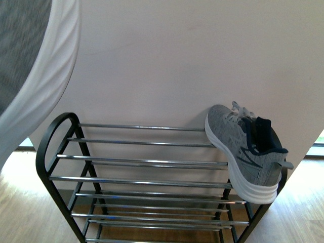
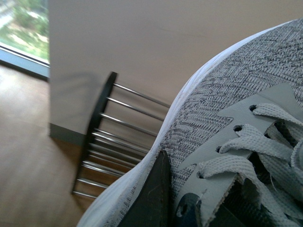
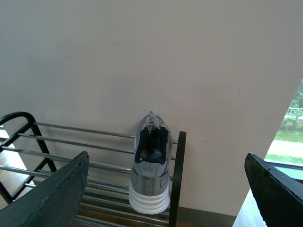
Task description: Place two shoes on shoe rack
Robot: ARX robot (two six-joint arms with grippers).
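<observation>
Shoes, grey knit, qty 2. Shoe no. 1 (image 1: 244, 152): on top shelf of rack (image 1: 64, 117), right end, toe twd wall. Shoe no. 2 (image 2: 222, 104): held aloft at left, clamped by left end effector (image 2: 201, 201). Right end effector (image 3: 166, 158): wide open, empty. Rack qty 1.

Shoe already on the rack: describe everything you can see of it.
The grey knit lace-up sneaker has a ribbed white sole, pale laces and dark navy lining. It sits on the top chrome-rod shelf of the black-framed shoe rack, at its right end, toe toward the light wall, heel overhanging the front rod, close beside the right side frame.
</observation>
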